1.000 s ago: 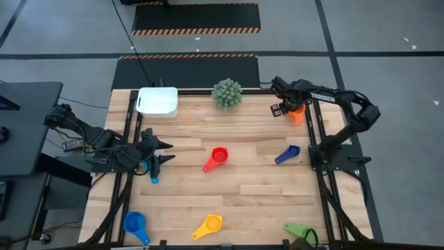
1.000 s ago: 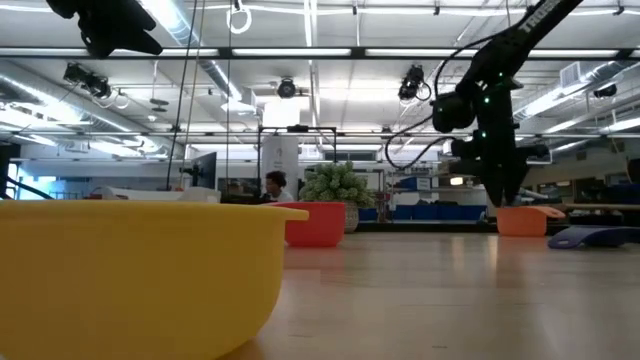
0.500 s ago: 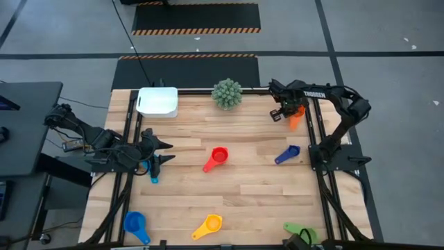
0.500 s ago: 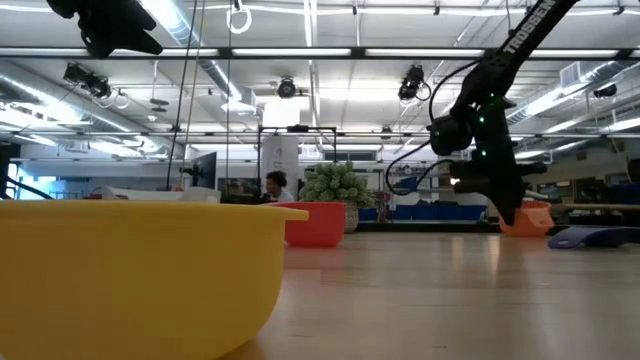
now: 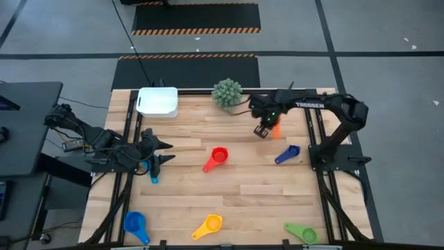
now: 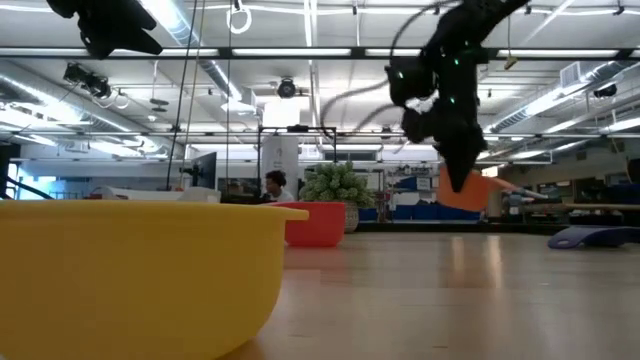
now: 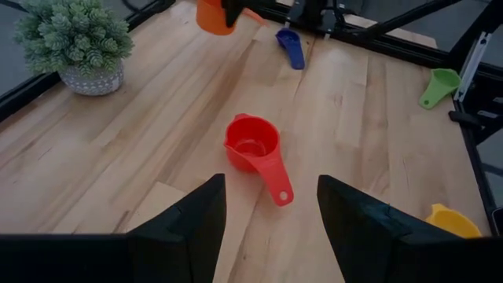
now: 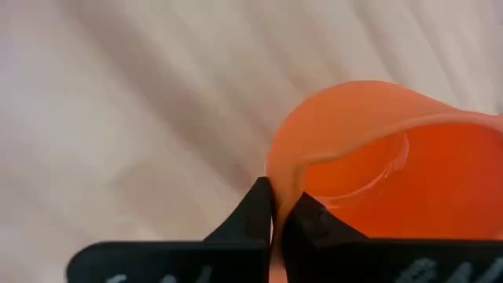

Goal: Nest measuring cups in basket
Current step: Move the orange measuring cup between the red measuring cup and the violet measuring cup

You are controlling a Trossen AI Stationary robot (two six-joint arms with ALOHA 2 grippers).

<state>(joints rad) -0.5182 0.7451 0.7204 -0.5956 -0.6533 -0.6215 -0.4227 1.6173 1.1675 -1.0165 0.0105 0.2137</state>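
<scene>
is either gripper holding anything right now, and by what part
The right gripper holds the orange cup, pinched by its rim, lifted off the table. The left gripper holds nothing.

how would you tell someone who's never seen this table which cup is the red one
Start at the white square basket on the wooden table's far edge. Come toward the table's middle: the red plastic measuring cup lies there alone. It is the only red cup; the dark blue one lies nearer the right arm.

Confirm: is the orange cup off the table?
Yes. The orange cup hangs clear above the tabletop, pinched by the right gripper.
</scene>
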